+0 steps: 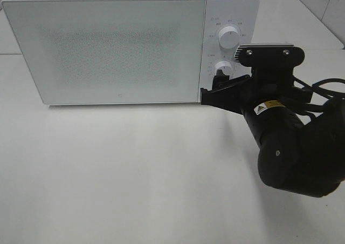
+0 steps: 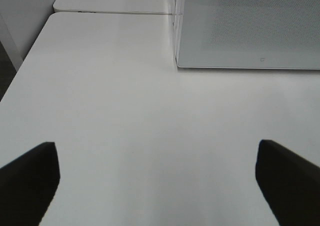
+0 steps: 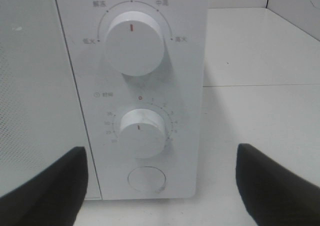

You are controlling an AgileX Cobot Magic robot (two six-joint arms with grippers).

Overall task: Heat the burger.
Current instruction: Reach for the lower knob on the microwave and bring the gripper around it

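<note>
Right jaws at the control panel of the closed microwave [image 1: 108, 44]
Both pairs stand released, holding nothing: the right jaws frame the lower dial [image 3: 143, 133], the left jaws hang over the white table [image 2: 125, 111]. The burger is out of sight.

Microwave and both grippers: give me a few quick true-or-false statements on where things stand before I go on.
1. The microwave door is shut. True.
2. The right gripper is clamped on the lower knob. False: its jaws stand wide open, not closed on the knob.
3. The left gripper is open and holds nothing. True.
4. The burger lies on the table in front of the microwave. False: no burger shows in any view.
</note>
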